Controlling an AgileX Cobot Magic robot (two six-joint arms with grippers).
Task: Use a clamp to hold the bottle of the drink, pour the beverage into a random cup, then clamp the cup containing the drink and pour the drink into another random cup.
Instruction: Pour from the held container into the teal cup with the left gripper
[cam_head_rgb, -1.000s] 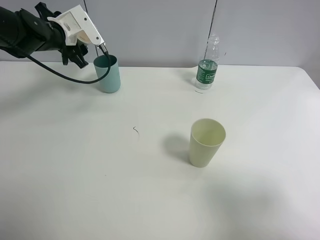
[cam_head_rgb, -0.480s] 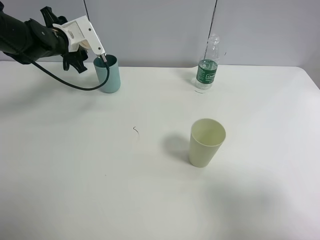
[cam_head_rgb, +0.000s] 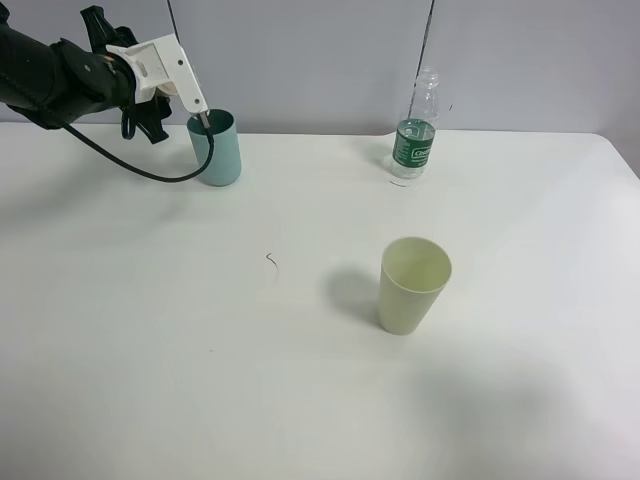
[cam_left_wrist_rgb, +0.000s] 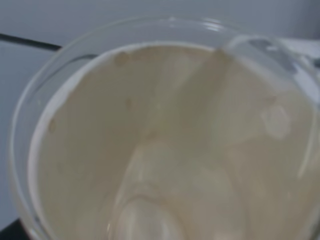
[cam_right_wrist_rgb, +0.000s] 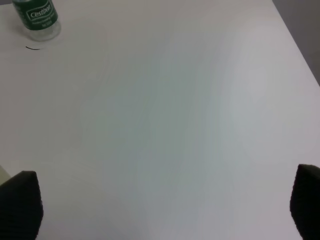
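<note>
Since a second ago my left gripper (cam_head_rgb: 203, 118) has lowered and levelled slightly at the 11 o'clock corner of the tabletop (cam_head_rgb: 200, 380), its tip staying at the near rim of the teal cup (cam_head_rgb: 216, 148); nothing else has shifted. The left wrist view is filled by the blue-sleeved cup (cam_left_wrist_rgb: 165, 140), looking straight into its clear rim and peach-beige inside, but the left gripper is shut, with no cup's width between its jaws, and tilted toward the teal cup. In the high view no held cup shows, only the white gripper housing and black fingers. I cannot tell whether any beverage remains inside the blue-sleeved cup; a wet sheen shows on the wall, no clear pool. The deciding relation: the teal cup's mouth lies directly under and just ahead of the gripper's tip, toward 3 o'clock from the gripper, and the gripper lies near horizontal. I cannot tell how far the second pour has got. The right gripper (cam_right_wrist_rgb: 165, 210) has its jaws spread wide, holding nothing, over bare tabletop well clear of the work. The bottle (cam_head_rgb: 414, 138) stands upright at 1 o'clock, uncapped. The yellow-green cup (cam_head_rgb: 412, 285) stands untouched near centre-right. The left arm is plainly the nearer.
</note>
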